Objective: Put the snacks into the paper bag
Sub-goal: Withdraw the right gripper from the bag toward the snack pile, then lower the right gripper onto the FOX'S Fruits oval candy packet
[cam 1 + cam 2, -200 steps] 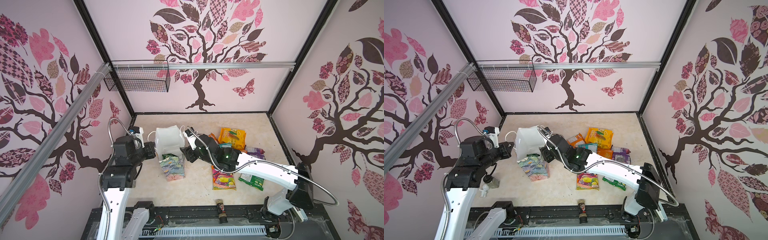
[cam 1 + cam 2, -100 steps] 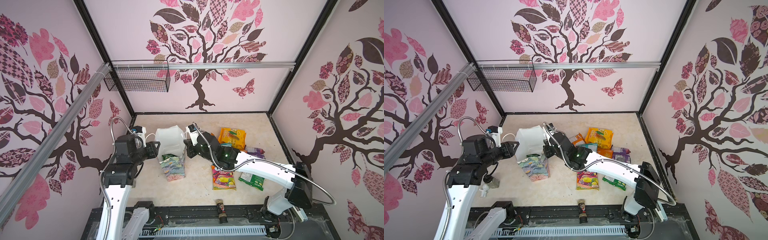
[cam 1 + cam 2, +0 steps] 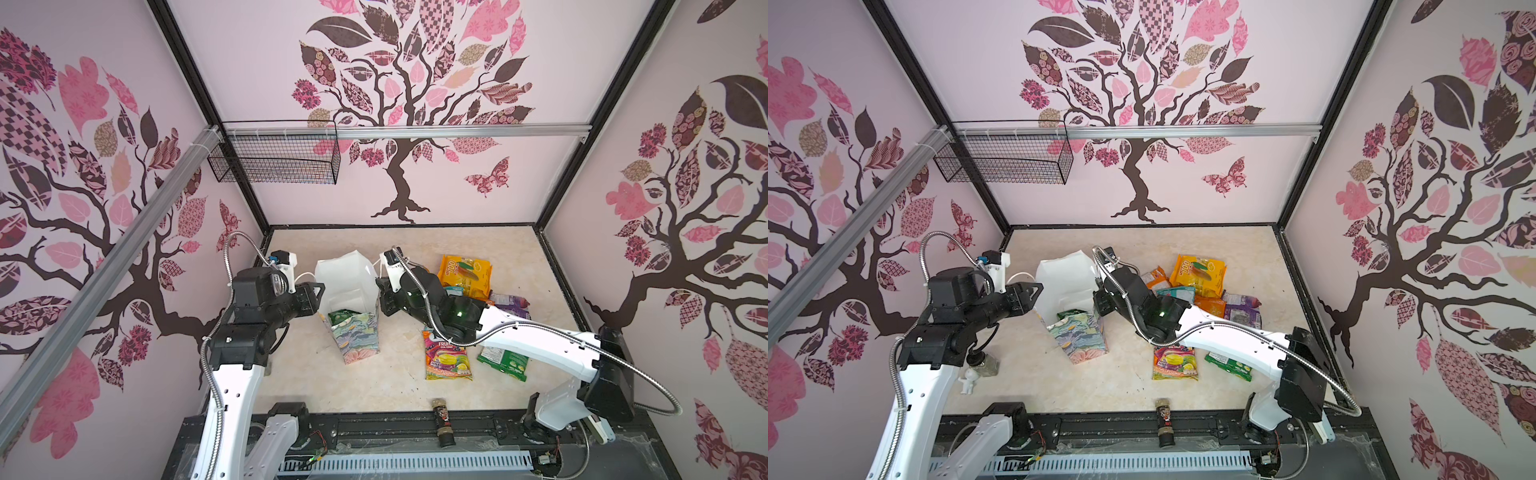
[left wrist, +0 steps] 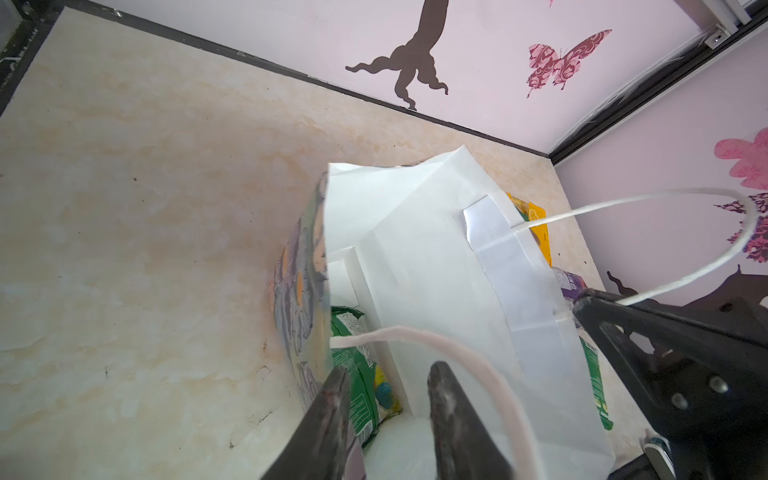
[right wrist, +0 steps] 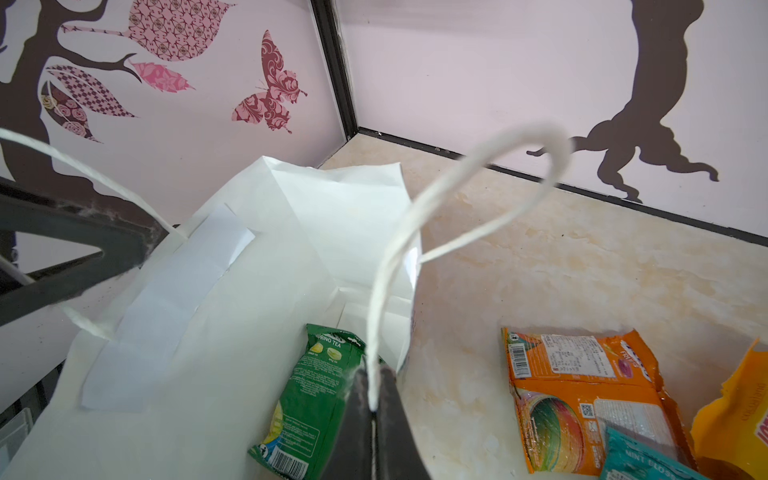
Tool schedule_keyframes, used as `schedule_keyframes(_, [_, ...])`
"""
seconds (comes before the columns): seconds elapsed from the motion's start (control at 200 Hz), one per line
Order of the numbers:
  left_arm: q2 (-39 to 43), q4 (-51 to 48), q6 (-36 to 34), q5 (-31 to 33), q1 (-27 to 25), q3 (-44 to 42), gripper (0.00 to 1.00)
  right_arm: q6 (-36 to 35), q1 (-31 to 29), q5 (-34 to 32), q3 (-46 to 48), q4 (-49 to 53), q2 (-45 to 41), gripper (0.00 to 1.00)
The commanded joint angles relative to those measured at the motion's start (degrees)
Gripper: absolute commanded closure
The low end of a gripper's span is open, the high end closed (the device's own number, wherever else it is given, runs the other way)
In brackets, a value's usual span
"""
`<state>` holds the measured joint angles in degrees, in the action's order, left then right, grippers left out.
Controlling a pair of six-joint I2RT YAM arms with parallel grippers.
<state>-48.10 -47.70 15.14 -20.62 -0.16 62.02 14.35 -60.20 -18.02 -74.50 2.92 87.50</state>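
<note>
Right gripper (image 5: 371,376) hung spread over the bag mouth a second ago, now it's clamped on the white cord handle (image 5: 415,232) on its side of the tall floral-print paper bag (image 3: 359,338). Left gripper (image 4: 386,374) went from closed to parted and edged up to the opposite rim. Nothing is pinched between its fingers (image 4: 326,403); the other cord loop just drapes past them.

Bag stands upright, mouth between the two sets of fingers. One flat green glossy packet (image 5: 316,395) is inside, just beside the right fingertips.

Still out, all beyond the right fingers on the side away from the bag:
- orange foil packet (image 5: 582,395)
- teal packet (image 5: 640,461)
- yellow packet (image 3: 465,270)
- purple packet (image 3: 509,300)
- rainbow fruit-candy packet (image 3: 446,353), long axis front-to-back, partly under the right arm
- second green packet (image 3: 503,361)

My read: right arm is nearer the pile but tied up on the handle, so left has to grip its rim first.
</note>
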Motion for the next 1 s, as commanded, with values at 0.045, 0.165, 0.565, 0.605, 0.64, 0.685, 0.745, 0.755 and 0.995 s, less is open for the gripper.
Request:
schedule_keyframes(0.045, [1.65, 0.24, -0.90, 2.06, -0.16, -0.66, 0.64, -0.66, -0.03, 2.12, -2.76, 3.96, -2.38, 0.71])
schedule_keyframes(0.165, [2.42, 0.13, -0.42, 2.43, -0.10, -0.39, 0.63, 1.32, -0.01, 3.04, -6.09, 10.64, -3.35, 0.46])
schedule_keyframes(0.565, [3.45, 1.67, 1.19, 1.88, -0.14, -0.33, 0.63, 2.97, 0.00, 4.17, 0.03, 21.41, -20.09, 0.30])
schedule_keyframes(0.605, [3.65, 1.43, 0.91, 2.16, -0.17, -0.32, 0.63, 3.32, -0.02, 2.42, 0.27, 24.25, -21.01, 0.30])
schedule_keyframes(0.64, [3.75, 1.47, 0.73, 2.26, -0.11, -0.32, 0.63, 3.53, 0.00, 1.31, 0.76, 26.79, -21.77, 0.30])
schedule_keyframes(0.685, [3.76, 1.47, 0.64, 2.25, -0.16, -0.22, 0.63, 3.89, -0.01, -0.10, 1.73, 29.44, -22.74, 0.30])
schedule_keyframes(0.745, [3.55, 1.34, 0.43, 1.94, -0.18, 0.15, 0.63, 4.80, 0.09, -1.65, 3.89, 31.87, -24.17, 0.30])
schedule_keyframes(0.755, [3.58, 1.31, 0.36, 1.87, -0.12, 0.26, 0.63, 5.05, 0.09, -1.84, 4.25, 32.21, -24.43, 0.30])
schedule_keyframes(0.995, [2.61, 2.98, -0.32, 1.00, -0.12, 1.05, 0.63, 13.22, 3.06, -1.18, 16.03, 37.66, -32.02, 0.30])
